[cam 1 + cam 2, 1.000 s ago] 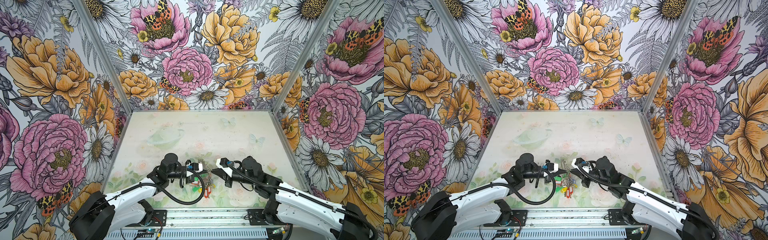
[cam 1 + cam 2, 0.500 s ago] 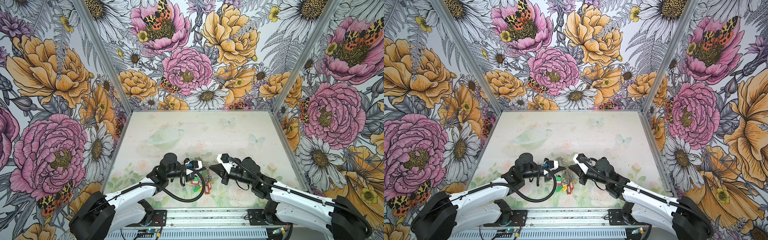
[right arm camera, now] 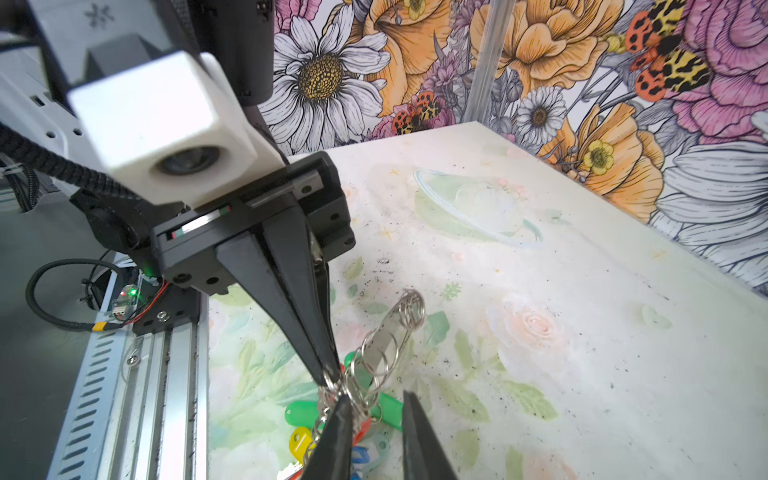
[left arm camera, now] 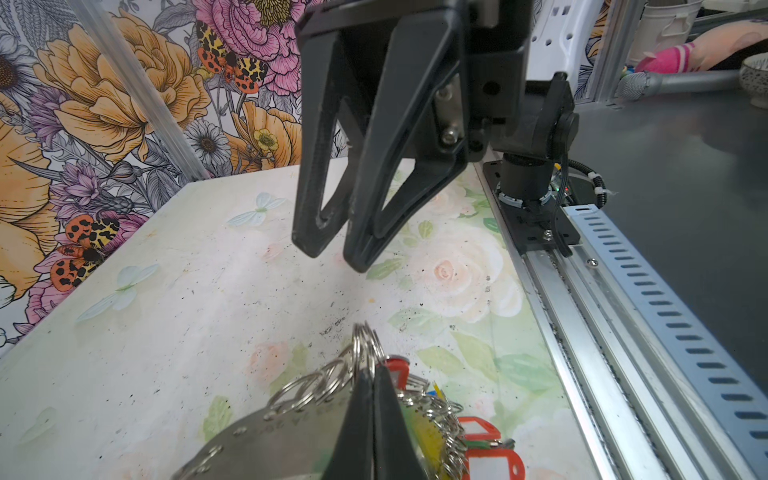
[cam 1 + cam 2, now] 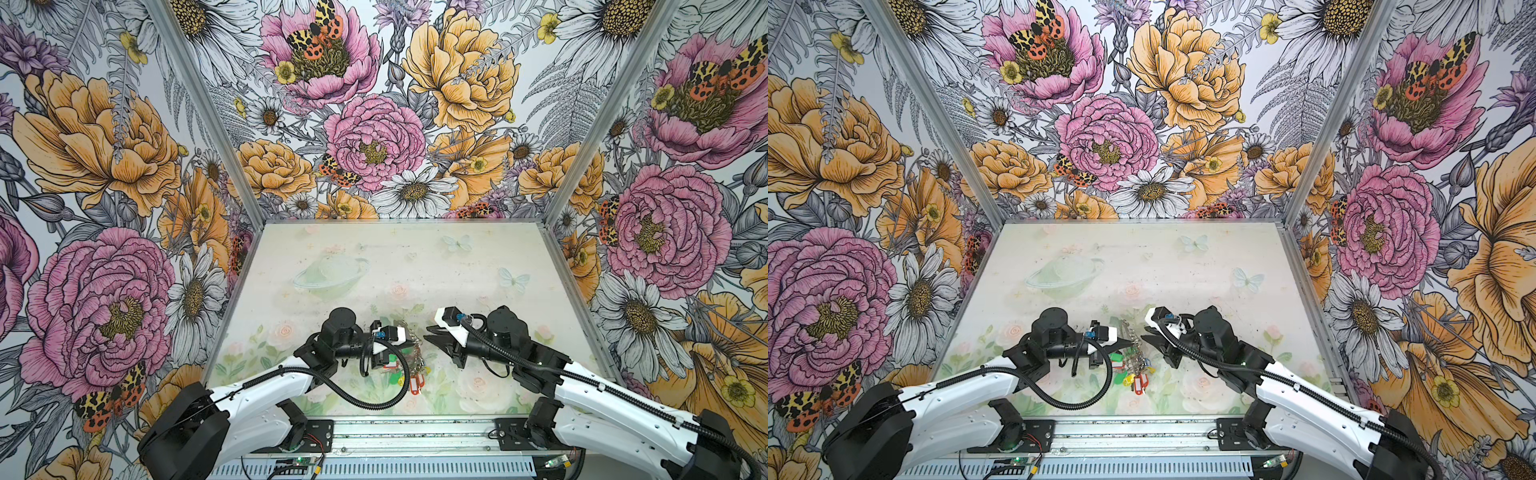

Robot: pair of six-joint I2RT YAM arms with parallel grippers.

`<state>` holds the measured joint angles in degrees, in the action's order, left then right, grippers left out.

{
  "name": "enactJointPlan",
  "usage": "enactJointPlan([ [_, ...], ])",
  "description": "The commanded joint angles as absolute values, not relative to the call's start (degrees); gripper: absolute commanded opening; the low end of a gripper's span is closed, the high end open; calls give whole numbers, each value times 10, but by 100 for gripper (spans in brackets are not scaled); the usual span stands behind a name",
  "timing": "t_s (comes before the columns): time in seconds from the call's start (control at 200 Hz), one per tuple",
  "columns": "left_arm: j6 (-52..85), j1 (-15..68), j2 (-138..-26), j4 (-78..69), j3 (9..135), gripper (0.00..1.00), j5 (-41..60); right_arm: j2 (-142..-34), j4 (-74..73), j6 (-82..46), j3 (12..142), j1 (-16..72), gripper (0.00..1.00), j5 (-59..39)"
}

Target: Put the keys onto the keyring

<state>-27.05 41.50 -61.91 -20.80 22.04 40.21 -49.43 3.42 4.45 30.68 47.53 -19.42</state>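
The keyring (image 4: 282,432), a flat grey metal plate edged with silver split rings (image 4: 316,382), hangs from my left gripper over the front middle of the table in both top views (image 5: 409,330) (image 5: 1133,334). My left gripper (image 4: 370,374) is shut on one split ring at its top edge. Red tags with white windows (image 4: 494,465) (image 5: 415,384) hang in the bunch under the plate. I cannot make out the keys' metal part. My right gripper (image 3: 376,399) is open just right of the rings, with nothing between its fingers. One of its fingertips (image 3: 345,401) stands in front of the rings.
Green tags (image 3: 303,411), a yellow tag (image 3: 299,440) and a blue tag (image 3: 361,453) hang above the pale table (image 5: 374,257) in the same bunch. A metal rail (image 5: 415,432) with both arm bases runs along the front edge. Flowered walls close off the other three sides.
My right gripper was at the rings, then rose slightly, and its fingers have parted. The left gripper has kept its hold without moving.
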Motion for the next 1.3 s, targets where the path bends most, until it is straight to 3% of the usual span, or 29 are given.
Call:
enactJointPlan([
  [0.0, -279, 417, -606, -218, 221, 0, 432, -500, 80, 82, 333, 471, 20, -228],
  [0.636, -282, 416, -610, -202, 227, 0, 452, -516, 99, 107, 335, 485, 11, -255],
  [1.296, -282, 417, -612, -199, 228, 0, 461, -521, 99, 119, 326, 506, 18, -211],
])
